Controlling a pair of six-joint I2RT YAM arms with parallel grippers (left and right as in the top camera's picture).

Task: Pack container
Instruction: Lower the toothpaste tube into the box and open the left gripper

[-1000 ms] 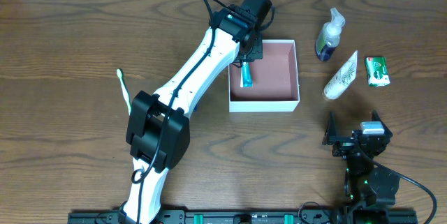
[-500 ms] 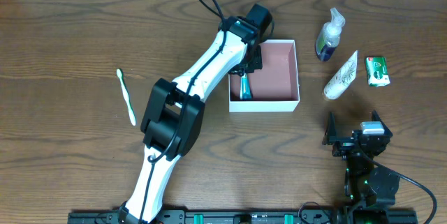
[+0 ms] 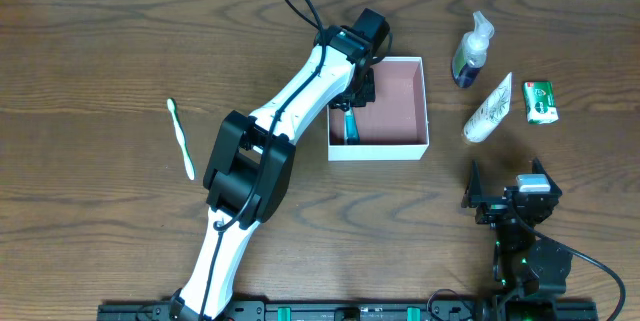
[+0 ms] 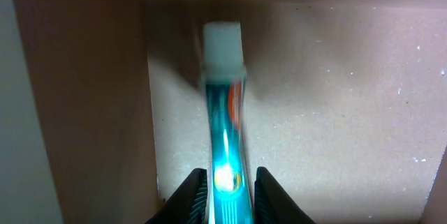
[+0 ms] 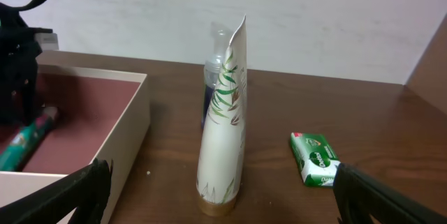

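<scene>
Teal and red print covers the toothpaste tube (image 4: pixel 225 147), but its writing is blurred. The green packet (image 5: pixel 316 158) bears white lettering too small to read, and the white tube (image 5: pixel 223 133) shows only a leaf pattern. The left arm stretches across the table (image 3: pixel 100 61) into the container (image 3: pixel 400 86), which sits mid-table. The left gripper (image 4: pixel 225 190) is narrowed on the toothpaste tube's middle by the box's left wall. The right gripper (image 3: pixel 507 176) rests spread wide near the table's front edge.
</scene>
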